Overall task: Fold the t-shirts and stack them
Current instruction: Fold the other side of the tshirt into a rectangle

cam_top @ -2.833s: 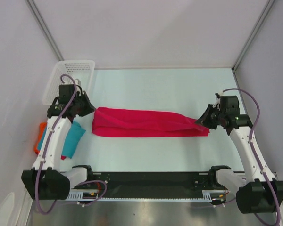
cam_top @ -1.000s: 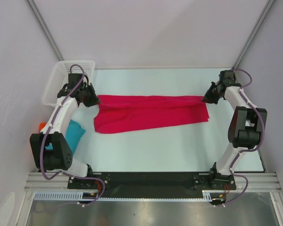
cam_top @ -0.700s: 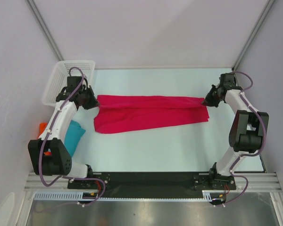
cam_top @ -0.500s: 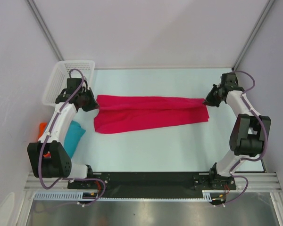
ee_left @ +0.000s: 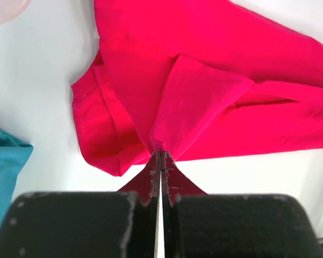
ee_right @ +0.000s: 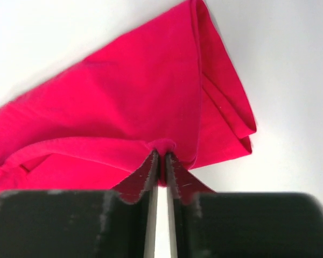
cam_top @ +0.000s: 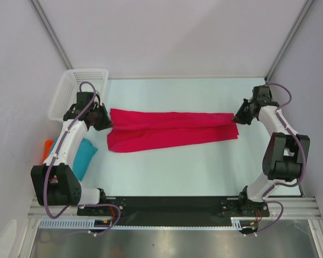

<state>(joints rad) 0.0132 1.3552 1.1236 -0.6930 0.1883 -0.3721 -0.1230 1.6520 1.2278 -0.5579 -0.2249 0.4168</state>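
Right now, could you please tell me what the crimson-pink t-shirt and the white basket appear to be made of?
The crimson-pink t-shirt looks like soft, matte knit cloth, perhaps cotton: it folds in layers, shows a stitched hem, and puckers where the left tool pinches it. The white basket looks like rigid moulded plastic, judging by its even mesh walls.

Pale blue-white table (cam_top: 177, 172), enclosed by plain grey-lilac walls (cam_top: 167, 37). Metal corner posts (cam_top: 51, 32). Brushed steel ledge (cam_top: 167, 244) along near edge. Lighting even.
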